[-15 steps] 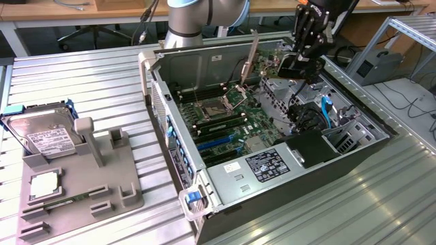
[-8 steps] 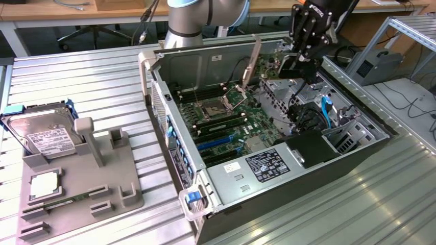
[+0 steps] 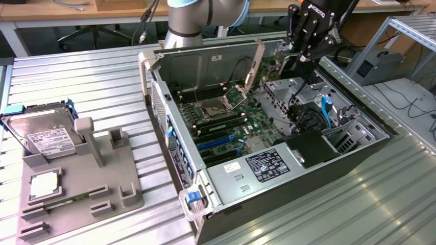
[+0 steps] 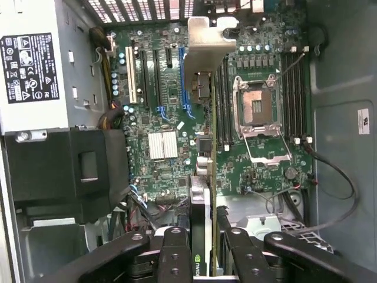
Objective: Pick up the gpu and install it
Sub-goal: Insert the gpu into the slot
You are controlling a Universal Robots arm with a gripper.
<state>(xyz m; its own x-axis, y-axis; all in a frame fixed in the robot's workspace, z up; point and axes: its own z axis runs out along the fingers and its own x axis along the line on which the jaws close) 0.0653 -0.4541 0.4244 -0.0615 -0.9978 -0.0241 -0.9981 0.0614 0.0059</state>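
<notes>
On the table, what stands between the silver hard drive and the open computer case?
In the exterior view, between hard drive and computer case: the upright posts of the grey holder, then a strip of bare ribbed table.

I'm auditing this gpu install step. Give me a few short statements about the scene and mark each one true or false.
1. The gripper grips the gpu over the motherboard. True.
2. The hard drive is mounted inside the computer case. False: it stands in the grey holder outside the case, on the exterior view's left.
3. The CPU socket has no cooler on it. True.
4. The computer case is closed up. False: its side is open and the motherboard is exposed.
</notes>
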